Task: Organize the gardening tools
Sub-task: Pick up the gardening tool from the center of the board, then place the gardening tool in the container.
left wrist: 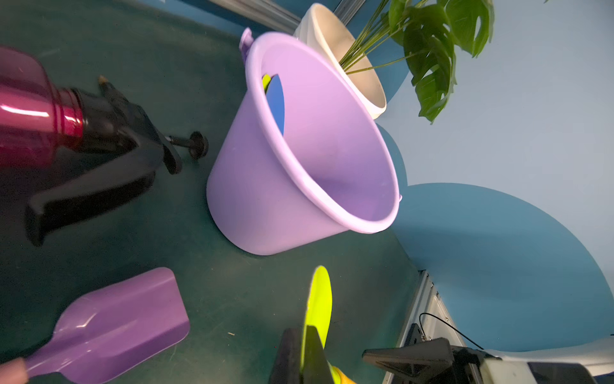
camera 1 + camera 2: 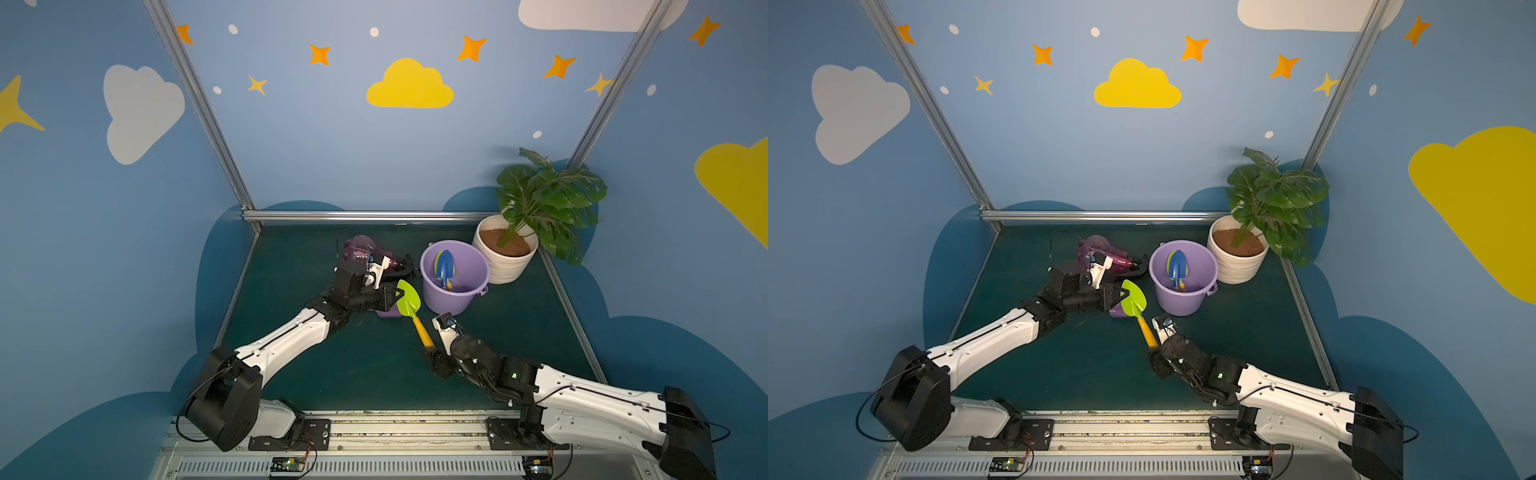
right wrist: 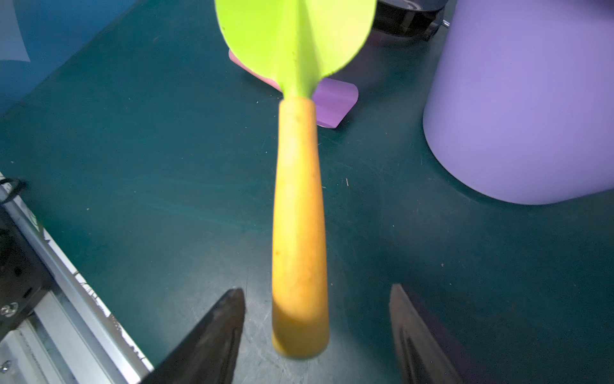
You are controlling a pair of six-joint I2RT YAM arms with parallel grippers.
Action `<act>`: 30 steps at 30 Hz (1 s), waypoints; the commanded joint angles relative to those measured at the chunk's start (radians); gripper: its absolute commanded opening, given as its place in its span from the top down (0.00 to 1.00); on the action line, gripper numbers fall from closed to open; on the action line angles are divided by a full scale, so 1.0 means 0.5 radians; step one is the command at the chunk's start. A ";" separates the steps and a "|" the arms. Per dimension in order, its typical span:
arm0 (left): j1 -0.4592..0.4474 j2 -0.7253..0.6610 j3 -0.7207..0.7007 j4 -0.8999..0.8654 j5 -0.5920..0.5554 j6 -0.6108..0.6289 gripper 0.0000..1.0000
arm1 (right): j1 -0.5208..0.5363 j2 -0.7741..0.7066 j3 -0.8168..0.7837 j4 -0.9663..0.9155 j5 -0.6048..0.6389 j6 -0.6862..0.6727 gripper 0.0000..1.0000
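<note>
My green table (image 2: 374, 374) bears an upright lilac bucket (image 2: 453, 297); plant pot (image 2: 507, 270) just beside it, spray bottle (image 2: 359, 249) on its side opposite, purple shovel (image 1: 113, 325) flat near the bucket's base.

Straddles the yellow handle of the lime-green shovel (image 3: 299, 199) with gripper (image 3: 316, 288) spread wide, touching neither side; past the blade, purple shovel (image 3: 334, 103) on the table (image 3: 133, 166), lilac bucket (image 3: 525, 116) near.
</note>
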 commanded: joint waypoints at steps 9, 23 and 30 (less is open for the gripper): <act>0.005 -0.104 0.404 0.010 -0.247 0.412 0.97 | 0.008 -0.217 -0.122 -0.114 0.119 0.103 0.12; -0.113 0.189 0.867 0.238 -0.387 0.733 0.97 | 0.008 -0.389 -0.259 -0.067 0.147 0.120 0.10; -0.237 0.520 1.095 0.324 -0.378 0.975 0.97 | 0.008 -0.465 -0.290 -0.106 0.158 0.146 0.09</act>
